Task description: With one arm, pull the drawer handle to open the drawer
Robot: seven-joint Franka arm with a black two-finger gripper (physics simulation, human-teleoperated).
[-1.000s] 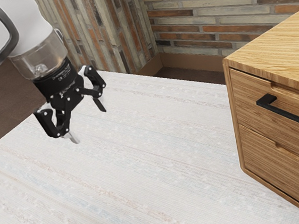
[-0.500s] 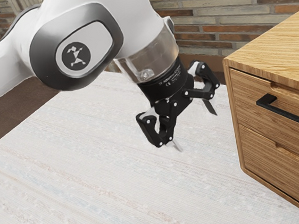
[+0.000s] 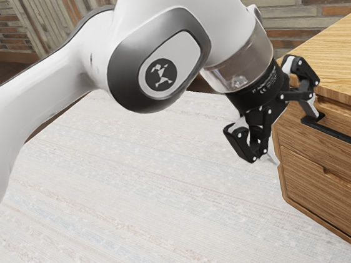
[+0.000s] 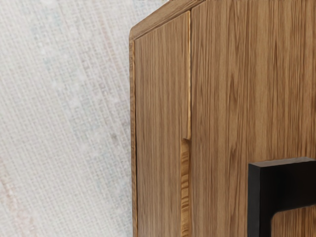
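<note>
My white, glossy arm (image 3: 156,64) reaches over the pale table (image 3: 138,198), whose surface has a woven, streaked texture. My black gripper (image 3: 292,135) stands open and empty, its two angular fingers spread wide. Directly ahead of it is the wood-grain cabinet (image 3: 343,51), boxy with square edges. The upper drawer (image 3: 328,150) sits shut, its front flush. Its handle (image 3: 342,134), a matte black squared bar, has its near end by my upper finger. I cannot tell whether they touch.

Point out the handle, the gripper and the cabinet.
Handle (image 3: 342,134): exterior view, middle of the black bar.
Gripper (image 3: 294,136): exterior view, midway between the open fingertips.
Cabinet (image 3: 337,52): exterior view, on its wooden top.
</note>
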